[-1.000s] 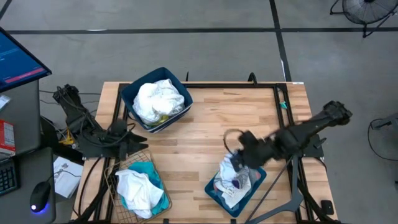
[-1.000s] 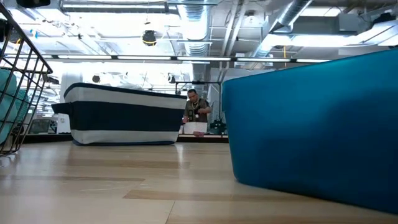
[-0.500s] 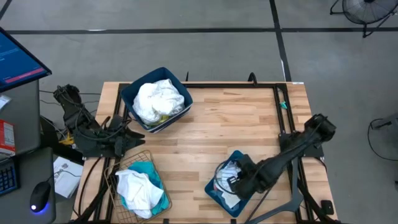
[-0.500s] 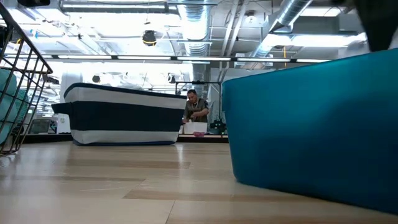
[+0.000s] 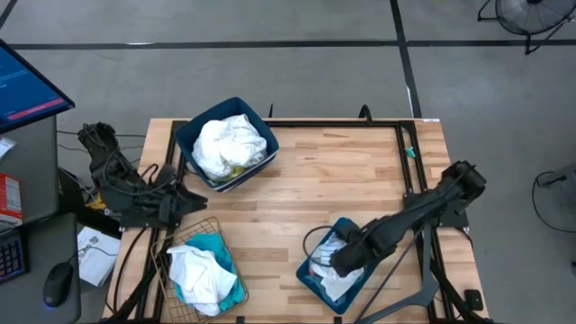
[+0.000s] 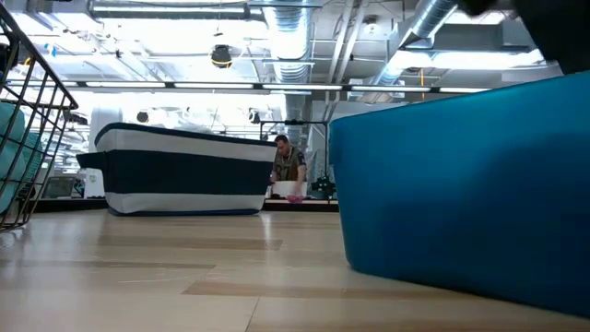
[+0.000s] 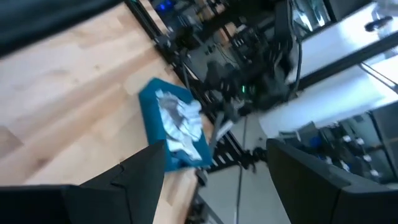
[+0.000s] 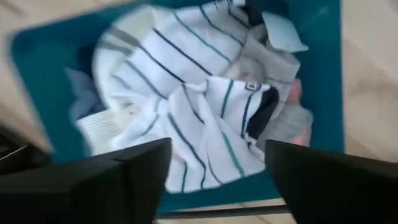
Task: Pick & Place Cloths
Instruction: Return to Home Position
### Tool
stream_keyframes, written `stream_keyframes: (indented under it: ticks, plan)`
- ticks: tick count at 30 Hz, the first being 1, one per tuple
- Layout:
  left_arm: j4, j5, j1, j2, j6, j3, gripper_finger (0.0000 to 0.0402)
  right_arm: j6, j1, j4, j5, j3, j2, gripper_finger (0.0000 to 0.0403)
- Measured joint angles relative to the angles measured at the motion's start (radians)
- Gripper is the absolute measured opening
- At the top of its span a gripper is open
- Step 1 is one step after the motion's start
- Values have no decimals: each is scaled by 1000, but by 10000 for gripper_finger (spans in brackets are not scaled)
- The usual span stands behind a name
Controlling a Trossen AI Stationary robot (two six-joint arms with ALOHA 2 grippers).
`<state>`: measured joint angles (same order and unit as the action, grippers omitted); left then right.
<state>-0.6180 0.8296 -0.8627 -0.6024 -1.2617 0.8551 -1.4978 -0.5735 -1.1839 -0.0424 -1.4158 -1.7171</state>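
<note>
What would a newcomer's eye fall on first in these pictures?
The right pincer, open, hangs over the blue bin at the high view's lower right, above the striped cloths heaped inside. Next come the white cloth filling the dark blue bin at upper left and the wire basket with turquoise and white cloths below it.

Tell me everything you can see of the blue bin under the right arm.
The blue bin is a rectangular plastic tub, set askew on the wooden table on the right arm's side. It holds white cloths with thin dark and green stripes, plus grey pieces. The right gripper hangs above, jaws open and empty.
</note>
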Motion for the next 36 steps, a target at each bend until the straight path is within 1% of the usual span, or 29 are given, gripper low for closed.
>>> stream_keyframes:
  ticks: [3, 5, 6, 7, 8, 11, 12, 14, 15, 16, 17, 19, 21, 24, 26, 28, 30, 32, 36]
  plan:
    - [26, -44, 0, -9, 0, 0, 257, 40, 0, -6, -41, 0, 78, 278]
    - [52, -35, 0, -9, 10, 0, 257, 89, 0, -8, -79, 0, 136, 294]
    - [66, -23, 0, -5, 44, 0, 257, 127, 0, -6, -105, 0, 167, 299]
    - [94, -26, 0, 0, 106, 0, 257, 167, 0, -1, -137, 0, 197, 303]
    - [138, -42, 0, 7, 207, 2, 257, 211, 0, 6, -175, 0, 229, 306]
    - [252, -199, 0, 28, 560, 50, 257, 374, 7, 34, -301, 0, 328, 310]
    - [274, -246, 0, 38, 662, 70, 257, 446, 15, 42, -326, -1, 362, 311]
    - [294, -280, 0, 66, 821, 112, 257, 631, 34, 42, -352, -1, 432, 311]
    - [296, -279, 0, 86, 870, 130, 257, 742, 47, 34, -352, -1, 468, 311]
    - [295, -278, 0, 112, 915, 141, 257, 816, 61, 34, -346, -1, 503, 311]
    - [294, -276, 0, 139, 955, 146, 257, 854, 72, 50, -344, -1, 536, 311]
    - [293, -279, 0, 204, 1039, 148, 257, 997, 75, 91, -390, -1, 595, 311]
    - [288, -310, 0, 268, 1106, 147, 257, 1137, 80, 149, -432, 0, 660, 311]
    - [291, -390, 0, 347, 1174, 135, 257, 1215, 123, 226, -425, 6, 779, 311]
    - [289, -449, 0, 391, 1195, 98, 257, 1255, 145, 300, -411, 55, 865, 311]
    - [282, -515, 0, 433, 1202, 45, 257, 1297, 159, 398, -401, 139, 967, 311]
    - [285, -569, 0, 476, 1205, -7, 257, 1328, 173, 508, -379, 242, 1081, 311]
    - [304, -593, 0, 516, 1206, -62, 257, 1340, 186, 606, -363, 352, 1207, 311]
    - [405, -668, 0, 586, 1236, -162, 257, 1341, 190, 801, -334, 592, 1428, 311]
